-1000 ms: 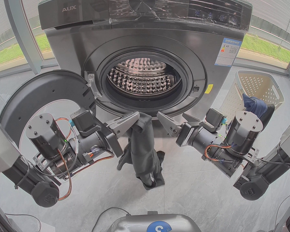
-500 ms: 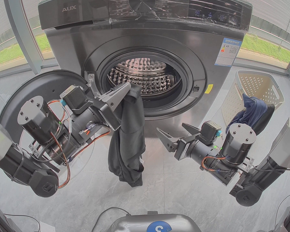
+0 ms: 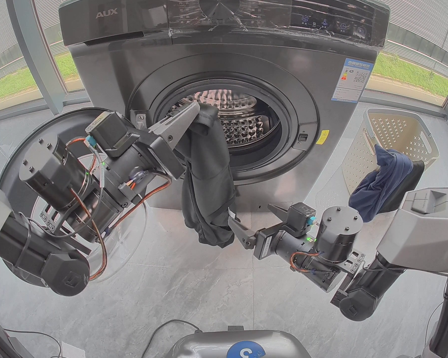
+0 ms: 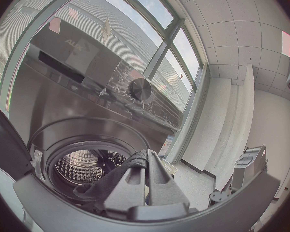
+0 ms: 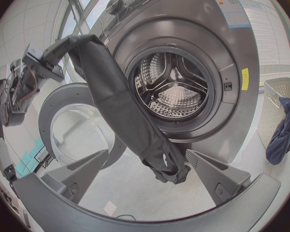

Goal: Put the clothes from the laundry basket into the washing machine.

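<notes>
Washing machine ×1 point(image 3: 224, 60), door open | grey garment ×1 point(image 3: 206, 175), pinched in left claw point(image 3: 193, 108), hanging before drum mouth | right claw point(image 3: 252, 216) spread wide, empty, near garment's lower end | basket ×1 point(image 3: 400, 130), blue garment ×1 point(image 3: 383, 185) over rim

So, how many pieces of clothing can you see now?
2. A dark grey garment hangs from the left gripper in front of the washing machine opening; a navy garment drapes over the laundry basket rim. More may lie hidden in the basket.
</notes>
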Tool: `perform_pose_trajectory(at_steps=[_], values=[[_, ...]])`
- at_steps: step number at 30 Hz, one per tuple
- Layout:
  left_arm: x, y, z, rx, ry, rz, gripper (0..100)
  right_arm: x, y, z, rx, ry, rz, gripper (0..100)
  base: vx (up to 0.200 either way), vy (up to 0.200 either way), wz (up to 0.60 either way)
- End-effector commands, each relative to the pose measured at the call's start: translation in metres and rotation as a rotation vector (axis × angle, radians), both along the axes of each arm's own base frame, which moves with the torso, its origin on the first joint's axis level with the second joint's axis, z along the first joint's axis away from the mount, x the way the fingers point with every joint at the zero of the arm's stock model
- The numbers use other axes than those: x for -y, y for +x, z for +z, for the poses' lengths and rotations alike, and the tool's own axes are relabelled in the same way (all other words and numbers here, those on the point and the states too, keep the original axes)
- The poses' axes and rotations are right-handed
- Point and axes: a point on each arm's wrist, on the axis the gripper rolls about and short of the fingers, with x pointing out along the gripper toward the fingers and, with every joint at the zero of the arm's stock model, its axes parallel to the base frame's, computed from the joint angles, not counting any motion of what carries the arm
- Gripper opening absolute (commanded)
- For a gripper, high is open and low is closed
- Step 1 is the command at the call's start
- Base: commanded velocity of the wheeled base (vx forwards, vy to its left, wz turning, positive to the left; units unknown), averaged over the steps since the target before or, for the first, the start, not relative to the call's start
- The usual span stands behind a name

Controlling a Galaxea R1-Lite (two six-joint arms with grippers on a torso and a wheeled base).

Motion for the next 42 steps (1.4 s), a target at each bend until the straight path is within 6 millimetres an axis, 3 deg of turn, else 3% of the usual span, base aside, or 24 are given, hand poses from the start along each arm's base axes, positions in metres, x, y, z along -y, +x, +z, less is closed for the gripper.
perform_pose_trajectory(at_steps=[1, 16, 33, 42], values=[[-0.002, -0.002, 0.012, 0.036, -0.024, 0.002, 0, -0.005, 0.010, -0.024, -0.038, -0.036, 0.000, 100, 0.000, 0.000, 0.00], [-0.004, -0.007, 0.025, 0.075, -0.051, 0.003, 0, -0.014, 0.062, -0.072, -0.022, -0.088, 0.005, 100, 0.000, 0.000, 0.00], [-0.002, -0.009, 0.024, 0.074, -0.051, -0.006, 0, -0.027, 0.084, -0.122, -0.033, -0.120, 0.040, 100, 0.000, 0.000, 0.00], [-0.004, -0.013, 0.027, 0.080, -0.055, -0.011, 0, -0.040, 0.103, -0.129, 0.023, -0.103, 0.036, 100, 0.000, 0.000, 0.00]])
